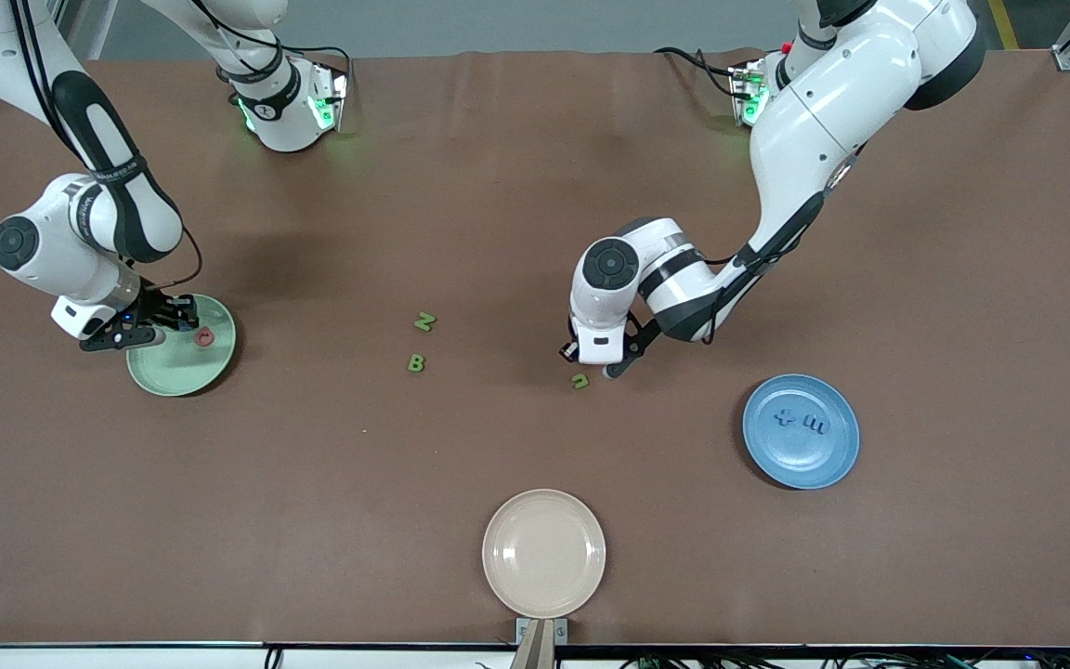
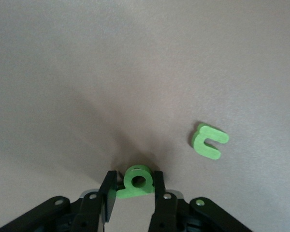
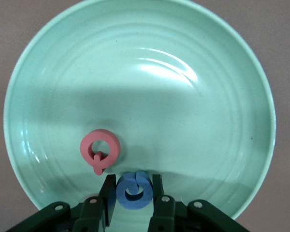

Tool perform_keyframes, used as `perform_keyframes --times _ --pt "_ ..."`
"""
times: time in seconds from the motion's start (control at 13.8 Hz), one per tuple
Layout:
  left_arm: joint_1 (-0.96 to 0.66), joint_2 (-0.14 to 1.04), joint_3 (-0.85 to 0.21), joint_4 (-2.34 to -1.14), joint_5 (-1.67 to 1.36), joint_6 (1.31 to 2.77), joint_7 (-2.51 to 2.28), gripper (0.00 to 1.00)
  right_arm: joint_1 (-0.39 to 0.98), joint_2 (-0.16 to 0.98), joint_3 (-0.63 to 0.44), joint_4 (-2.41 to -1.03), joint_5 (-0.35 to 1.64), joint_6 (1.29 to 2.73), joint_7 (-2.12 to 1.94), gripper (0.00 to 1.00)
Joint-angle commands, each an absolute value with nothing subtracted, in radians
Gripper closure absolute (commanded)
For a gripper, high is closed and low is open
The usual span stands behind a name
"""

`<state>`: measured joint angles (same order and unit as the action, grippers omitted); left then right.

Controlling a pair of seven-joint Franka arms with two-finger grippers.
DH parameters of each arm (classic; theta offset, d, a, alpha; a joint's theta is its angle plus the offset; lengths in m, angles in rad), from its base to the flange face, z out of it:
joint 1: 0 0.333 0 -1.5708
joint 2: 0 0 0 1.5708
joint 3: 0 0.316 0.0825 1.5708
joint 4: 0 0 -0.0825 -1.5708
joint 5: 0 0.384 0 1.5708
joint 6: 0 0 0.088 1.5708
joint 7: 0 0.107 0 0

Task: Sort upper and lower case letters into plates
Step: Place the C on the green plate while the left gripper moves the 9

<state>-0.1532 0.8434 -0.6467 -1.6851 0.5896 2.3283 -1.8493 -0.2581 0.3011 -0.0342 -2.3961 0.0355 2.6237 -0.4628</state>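
Your left gripper (image 2: 134,193) pinches the small green foam letter b (image 2: 136,181) low over the brown table (image 1: 535,186), beside the green n (image 1: 580,380). I think it must carry it next to the round blue plate (image 1: 837,465). Your right gripper (image 3: 133,195) grips the blue foam G (image 3: 133,190) over the pale green plate (image 3: 208,121), ready to drop beside the pink-red ring letter (image 3: 100,150).

Green n (image 1: 580,380) just beside left gripper (image 1: 591,364)
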Motion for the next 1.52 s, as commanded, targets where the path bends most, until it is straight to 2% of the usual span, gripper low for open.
perform_keyframes --times 0.0,0.14,0.22,0.29,0.36,0.58,0.94,1.3,1.37,1.45 --pt "-0.14 0.778 -0.643 -1.669 0.598 2.323 -1.829 1.0 -0.284 0.298 -0.018 -2.402 0.029 2.632 -0.479 0.76" --pt "-0.105 0.727 -0.644 -1.666 0.597 2.297 -1.79 1.0 -0.284 0.298 -0.018 -2.402 0.029 2.632 -0.479 0.7" --pt "-0.085 0.709 -0.644 -1.667 0.597 2.274 -1.746 1.0 -0.284 0.298 -0.018 -2.402 0.029 2.632 -0.479 0.56" --pt "-0.056 0.694 -0.644 -1.67 0.597 2.231 -1.68 1.0 -0.282 0.295 -0.018 -2.402 0.029 2.626 -0.477 0.25" --pt "-0.023 0.68 -0.644 -1.674 0.597 2.188 -1.611 1.0 -0.282 0.285 -0.018 -2.402 0.029 2.616 -0.477 0.0" --pt "0.069 0.673 -0.646 -1.671 0.598 2.174 -1.412 1.0 -0.253 0.215 -0.011 -2.398 0.031 2.518 -0.46 0.0" --pt "0.205 0.676 -0.644 -1.69 0.598 2.168 -1.186 1.0 -0.036 0.042 -0.009 -2.365 0.034 2.258 -0.111 0.01" --pt "0.294 0.689 -0.64 -1.707 0.6 2.175 -1.076 0.99 0.231 0.046 -0.009 -2.347 0.054 2.272 0.335 0.01" --pt "0.311 0.699 -0.641 -1.703 0.6 2.177 -1.063 0.95 0.28 0.054 -0.008 -2.338 0.055 2.289 0.421 0.01" --pt "0.313 0.699 -0.641 -1.703 0.598 2.177 -1.063 0.86 0.337 0.078 -0.009 -2.335 0.055 2.328 0.513 0.0"
